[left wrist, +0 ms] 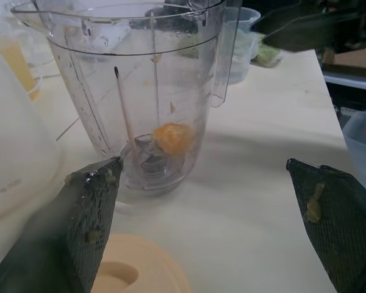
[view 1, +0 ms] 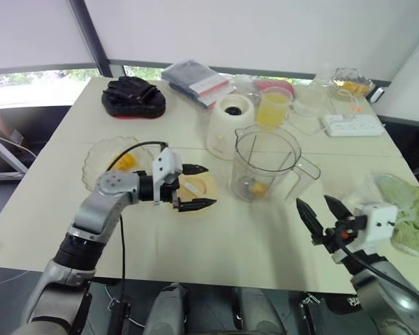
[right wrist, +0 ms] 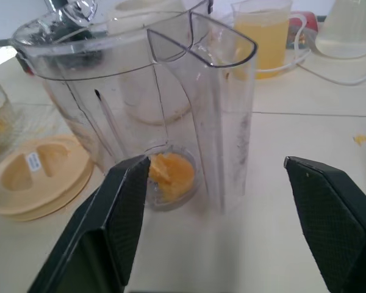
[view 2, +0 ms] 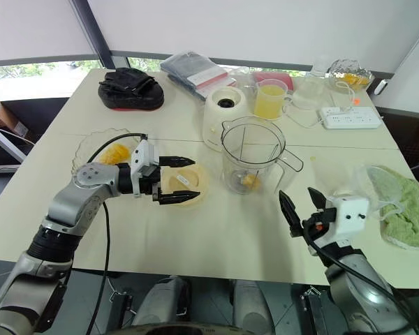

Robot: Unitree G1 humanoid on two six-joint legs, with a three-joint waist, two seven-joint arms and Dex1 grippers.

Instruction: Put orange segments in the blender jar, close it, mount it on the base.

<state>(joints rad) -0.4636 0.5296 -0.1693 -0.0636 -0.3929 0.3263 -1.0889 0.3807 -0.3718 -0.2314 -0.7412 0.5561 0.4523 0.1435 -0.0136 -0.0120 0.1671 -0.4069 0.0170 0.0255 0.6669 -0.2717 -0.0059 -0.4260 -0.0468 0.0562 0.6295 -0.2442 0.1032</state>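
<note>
Left gripper (view 1: 201, 186), spread wide, hovers at the lid (view 2: 185, 183); right gripper (view 1: 315, 204), spread wide, sits near the jar (view 1: 265, 164).

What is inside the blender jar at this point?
An orange segment lies at the bottom of the open blender jar, by the blade. Whether smaller pieces sit beneath it is hidden.

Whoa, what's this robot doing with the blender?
A two-armed robot is loading a blender. The blender jar stands lidless on the table with an orange segment at its bottom. The left gripper hangs open over the cream lid beside the jar, not gripping it. The right gripper is open and empty near the jar's handle. The white base sits just behind the jar, nothing mounted.
</note>
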